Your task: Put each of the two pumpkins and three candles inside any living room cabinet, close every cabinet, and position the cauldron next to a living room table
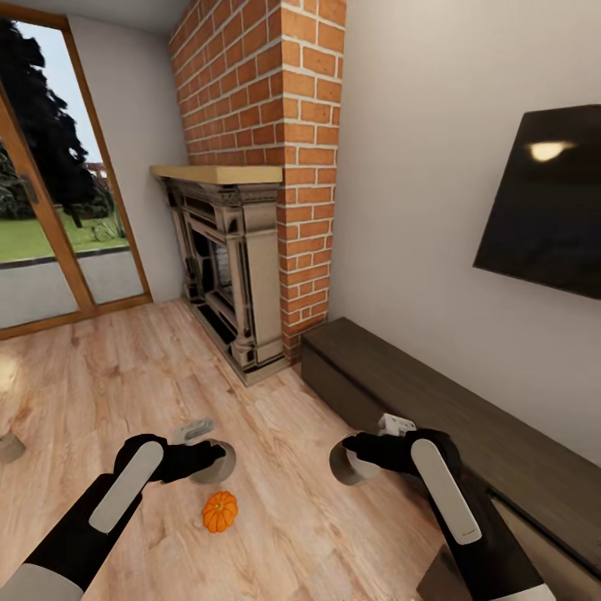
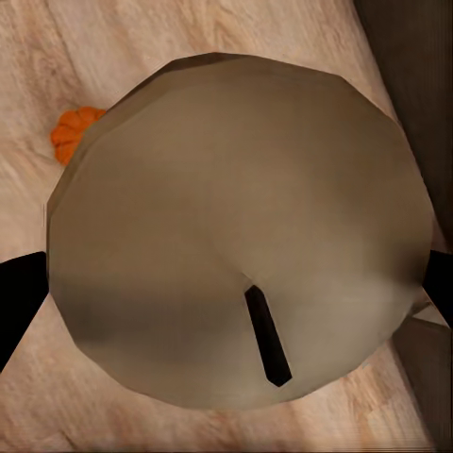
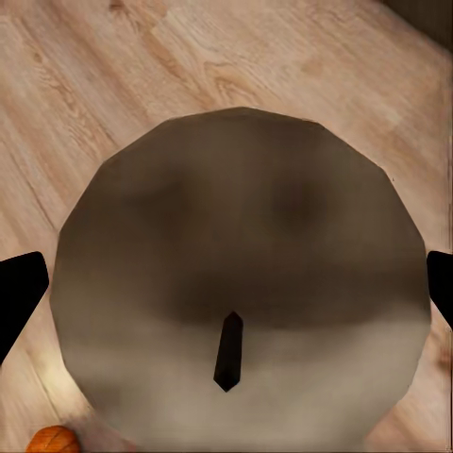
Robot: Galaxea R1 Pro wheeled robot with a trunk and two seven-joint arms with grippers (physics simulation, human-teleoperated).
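Room: I am standing in the living room facing the brick chimney (image 1: 280, 125) and the fireplace surround (image 1: 229, 267), with glazed doors (image 1: 50, 200) at my left and a dark screen (image 1: 547, 200) on the wall at my right.
Cabinet: the long dark-brown cabinet (image 1: 467, 426) is running along the wall just beside my right arm; one drawer is standing out, so I am judging it open, and it will need closing after everything goes in.
Floor: the plank floor (image 1: 108, 376) is lying bare, but for the pumpkin, between me and the fireplace.
Left gripper: my left gripper (image 1: 213, 461) is clamping a cream candle (image 2: 236, 236), wick end toward the wrist camera, held low over the floor.
Right gripper: my right gripper (image 1: 346, 461) is gripping a second candle (image 3: 236, 283) the same way, near the cabinet's end, probably so both go in on one trip.
Pumpkin: one orange pumpkin (image 1: 219, 511) is sitting on the floor between my arms, just beside the left candle, not yet picked up.
Small object: something small and grey (image 1: 194, 431) is showing beyond my left gripper; I cannot tell what it is.
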